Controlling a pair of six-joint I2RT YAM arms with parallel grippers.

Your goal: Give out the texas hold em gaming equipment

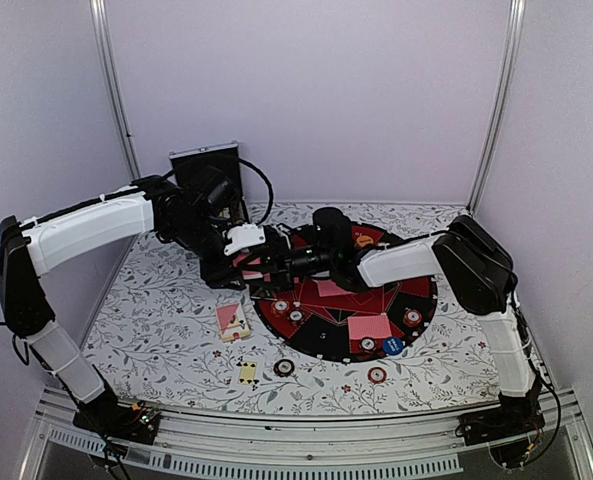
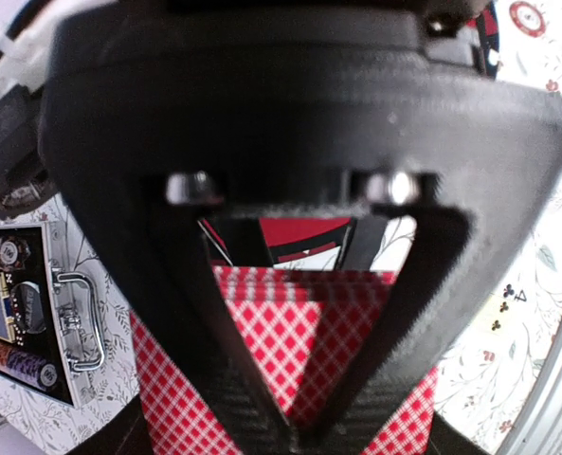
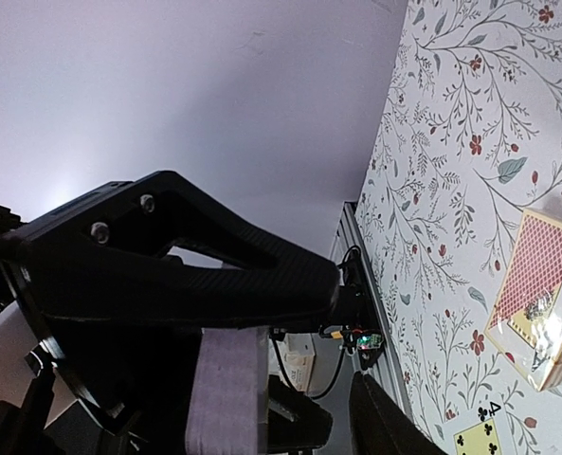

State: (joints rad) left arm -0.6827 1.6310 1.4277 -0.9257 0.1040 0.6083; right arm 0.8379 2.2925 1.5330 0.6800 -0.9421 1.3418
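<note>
L grip [image 2: 298, 438] clamped on deck [image 2: 282, 327], held up nr mat [image 1: 326, 345] edge, prob. as feeder so R can peel singles | R grip [image 1: 284, 264] at deck, jaws part-way; pinching anything? can't tell | cards [image 1: 369, 327] lie face-down on mat, deal unfinished.
</note>
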